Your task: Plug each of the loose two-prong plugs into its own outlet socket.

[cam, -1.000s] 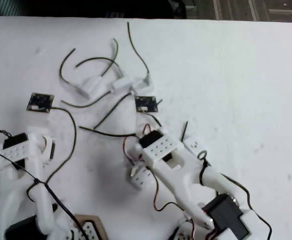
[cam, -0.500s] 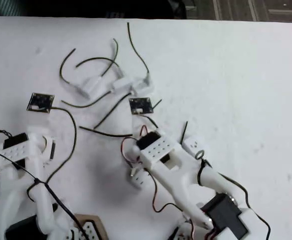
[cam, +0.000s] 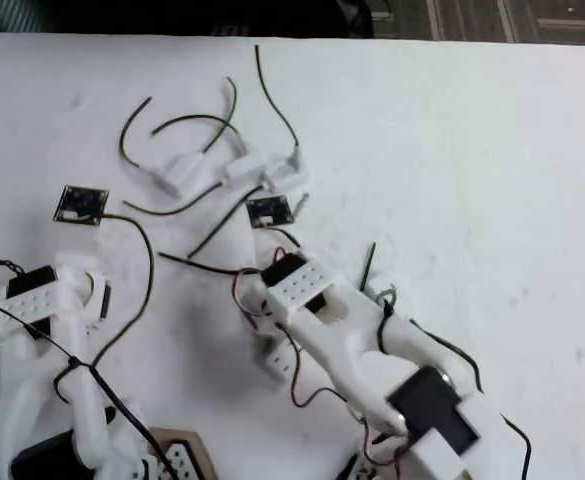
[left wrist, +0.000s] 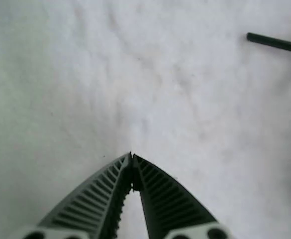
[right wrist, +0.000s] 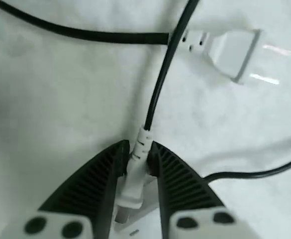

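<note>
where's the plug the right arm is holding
In the right wrist view the white plug sits clamped in the right pincer, its black cord running past a second white plug lying on the table.

1. The white two-prong plug (right wrist: 131, 186), pinched between the right tool's (right wrist: 138, 146) black ribbed fingers (right wrist: 90, 191), has its prong end hidden low between them.
2. A thin black cord (left wrist: 277, 44) is cut off by the picture's edge.
3. A brown flat board (cam: 180, 447) is cut off at the bottom edge.

A white surface (cam: 492, 150) spans the high view. A tan flat piece (cam: 187, 445) lies at seven o'clock, partly cut off
</note>
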`<state>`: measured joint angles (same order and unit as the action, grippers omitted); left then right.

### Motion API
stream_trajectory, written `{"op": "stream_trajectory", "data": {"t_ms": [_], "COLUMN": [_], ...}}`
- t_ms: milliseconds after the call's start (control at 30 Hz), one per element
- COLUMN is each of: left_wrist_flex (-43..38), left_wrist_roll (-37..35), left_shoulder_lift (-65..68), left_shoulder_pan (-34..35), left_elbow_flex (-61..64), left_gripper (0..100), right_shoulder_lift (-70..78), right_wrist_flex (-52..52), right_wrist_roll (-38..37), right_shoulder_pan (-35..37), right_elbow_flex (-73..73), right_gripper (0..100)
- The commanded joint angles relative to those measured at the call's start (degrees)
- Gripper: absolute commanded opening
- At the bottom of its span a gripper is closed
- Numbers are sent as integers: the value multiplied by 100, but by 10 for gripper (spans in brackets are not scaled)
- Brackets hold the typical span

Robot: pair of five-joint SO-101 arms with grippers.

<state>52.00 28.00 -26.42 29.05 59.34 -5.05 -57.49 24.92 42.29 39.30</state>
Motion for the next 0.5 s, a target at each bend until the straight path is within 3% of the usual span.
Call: {"op": "stream_trajectory", "data": {"t_ms": [0,233,467], "left_wrist_flex": [-44,-44,-44], "left_wrist_roll": [-35,-35,-26], "left_shoulder_lift": [-207,-207,-207], "left_shoulder_pan": [57,57,57], "left_elbow_flex": [-18,-18,-9], "left_gripper": [24,24,24], "right_shoulder_lift": [-1059,-2941,-5288], "right_wrist_flex": [-514,-1666,-1719], "right_wrist_roll": [-308,-1345,-2101], "right_shoulder_pan": [31,31,48], "right_elbow_flex": [-44,79,1204], "right_gripper": [17,17,17]}}
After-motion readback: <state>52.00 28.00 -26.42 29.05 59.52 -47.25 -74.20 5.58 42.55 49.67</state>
